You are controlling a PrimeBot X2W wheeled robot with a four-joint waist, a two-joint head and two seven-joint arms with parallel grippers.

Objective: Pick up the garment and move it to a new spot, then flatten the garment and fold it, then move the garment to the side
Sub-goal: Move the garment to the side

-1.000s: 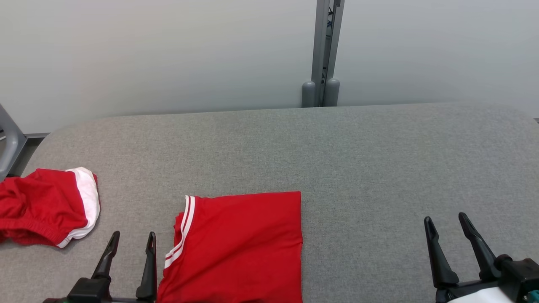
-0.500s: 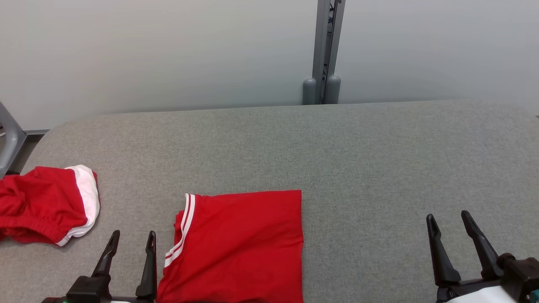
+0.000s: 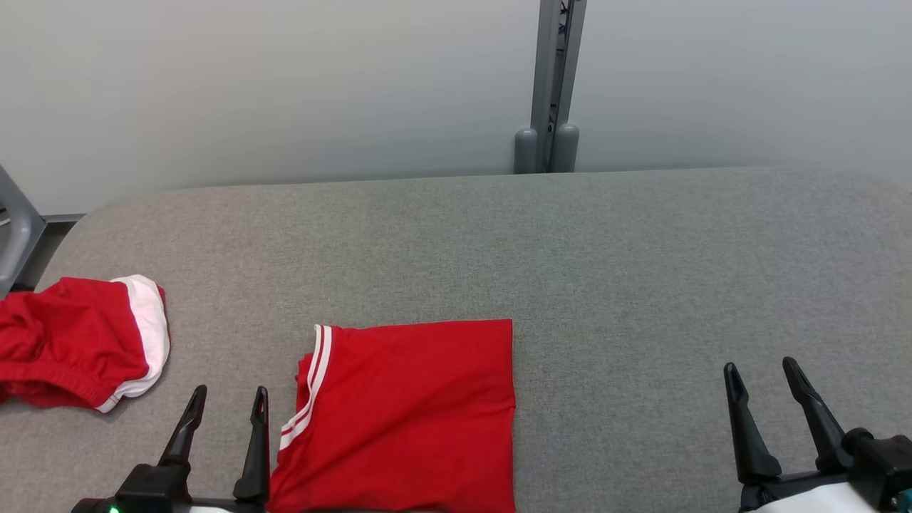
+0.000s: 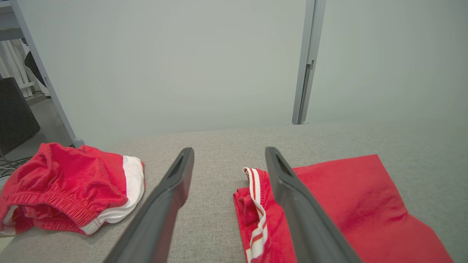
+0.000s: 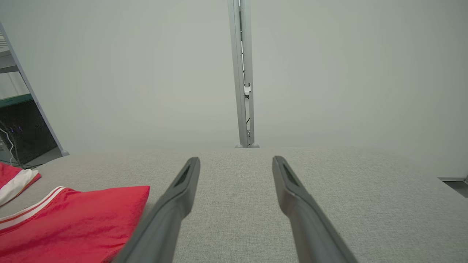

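Grey table [image 3: 605,249]. Folded red garment [image 3: 406,406], near edge cut off (below view), 3 o'clock of wide-spread left gripper [image 3: 231,390]; right gripper [image 3: 758,363] equally wide, both empty.

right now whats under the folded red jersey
The folded red jersey with white-striped trim lies flat on the grey fabric tabletop; whether anything sits beneath it is hidden.

Head camera has shifted slightly. In the head view everything sits a touch higher and further right: the grey post [image 3: 552,78], the far edge of the surface [image 3: 641,285], the folded red jersey [image 3: 406,413] and the red shorts [image 3: 71,342]. All drift together, so this is camera motion.
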